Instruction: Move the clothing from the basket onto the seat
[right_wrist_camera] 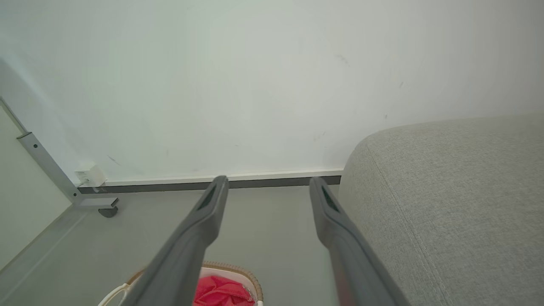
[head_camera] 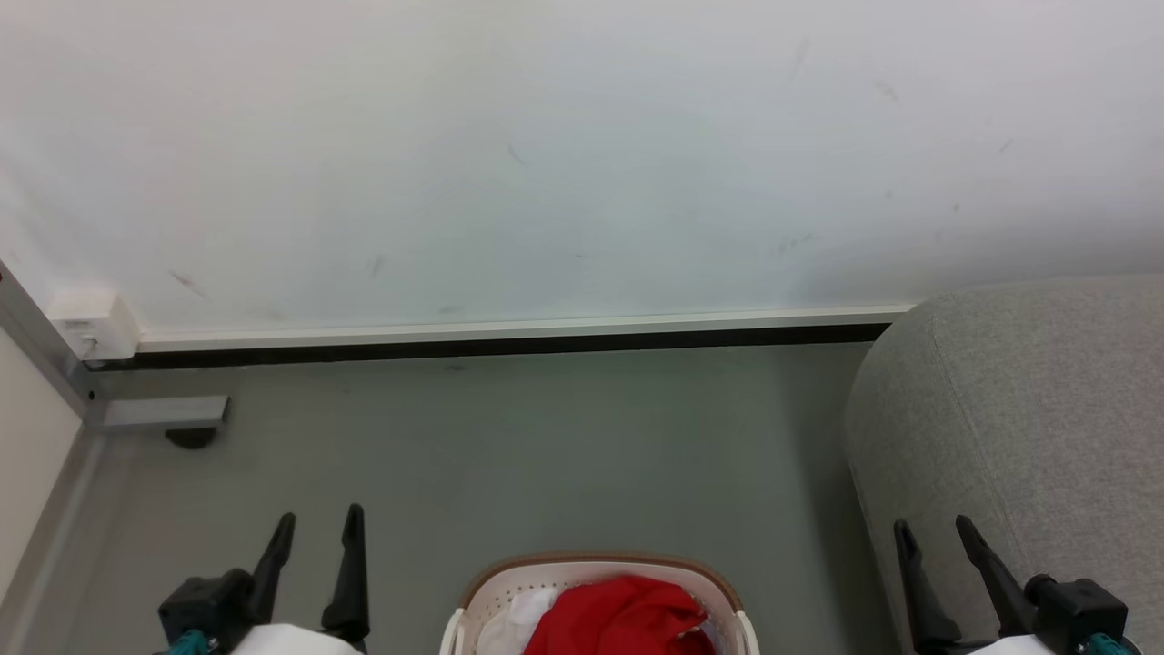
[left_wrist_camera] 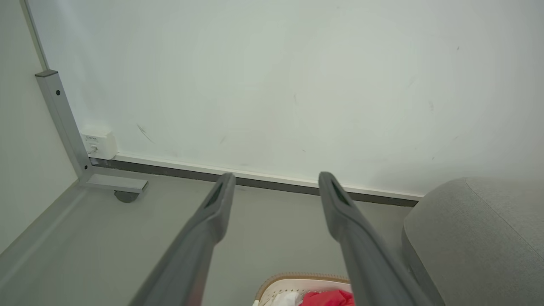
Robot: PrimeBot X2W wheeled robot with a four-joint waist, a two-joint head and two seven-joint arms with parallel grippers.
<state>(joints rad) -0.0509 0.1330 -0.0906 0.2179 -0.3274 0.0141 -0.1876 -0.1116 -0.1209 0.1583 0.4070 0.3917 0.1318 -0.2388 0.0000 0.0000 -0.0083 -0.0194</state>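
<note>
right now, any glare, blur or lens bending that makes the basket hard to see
Head view: even soft light, no glare, sharp, but the basket and clothing are cut by the bottom edge. Left wrist view: left gripper looks soft up close. Right wrist view: right gripper equally soft, seat weave crisp.
</note>
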